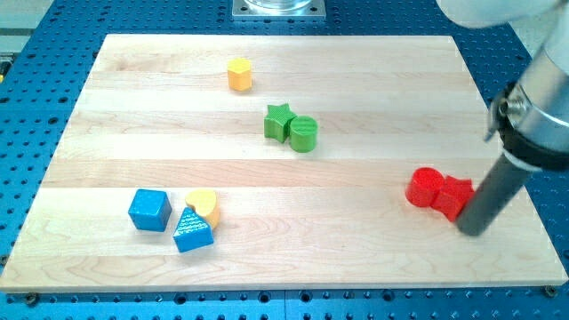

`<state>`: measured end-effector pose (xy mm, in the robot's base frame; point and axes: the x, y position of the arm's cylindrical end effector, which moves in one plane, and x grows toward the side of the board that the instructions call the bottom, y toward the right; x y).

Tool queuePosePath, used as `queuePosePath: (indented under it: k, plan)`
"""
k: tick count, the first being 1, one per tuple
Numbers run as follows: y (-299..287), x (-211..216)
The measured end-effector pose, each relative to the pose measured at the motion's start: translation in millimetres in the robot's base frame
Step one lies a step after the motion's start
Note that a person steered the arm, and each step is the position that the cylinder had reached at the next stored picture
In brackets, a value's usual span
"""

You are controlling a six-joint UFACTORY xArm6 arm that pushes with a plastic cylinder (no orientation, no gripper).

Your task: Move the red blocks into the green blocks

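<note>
Sitting together at the view's right, the red cylinder [425, 187] and the red block [454, 197] beside it, whose shape I cannot make out, touch each other and lie just to the view's left of my tip [473, 229]. My tip rests on the desk [356, 249] against the lower right edge of the red block. There is no hand on this arm, only the dark rod, so nothing opens, shuts or holds anything. I judge the tip stands on the far side of the reds from the greens so that a push toward the view's upper left would carry both at once. Well apart from my tip, up and to the view's left, the green star [278, 122] and green cylinder [304, 134] touch each other. Farther off, a yellow hexagonal block [239, 74] stands near the view's top. At the lower left, a blue cube [148, 210], a blue triangular block [192, 231] and a yellow heart-like block [204, 204] cluster, clear of any likely path.
</note>
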<state>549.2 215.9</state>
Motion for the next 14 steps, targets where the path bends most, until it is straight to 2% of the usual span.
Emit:
queuePosePath:
  k: [1, 3, 6, 7, 8, 9, 10, 11, 12, 13, 14]
  plan:
    - [-15, -27]
    - [-87, -75]
    - [-56, -109]
    - [-79, -121]
    - [-37, -140]
    - [-76, -147]
    - [-121, -147]
    - [-64, -145]
    - [-12, -126]
    - [-7, -88]
    - [-48, -86]
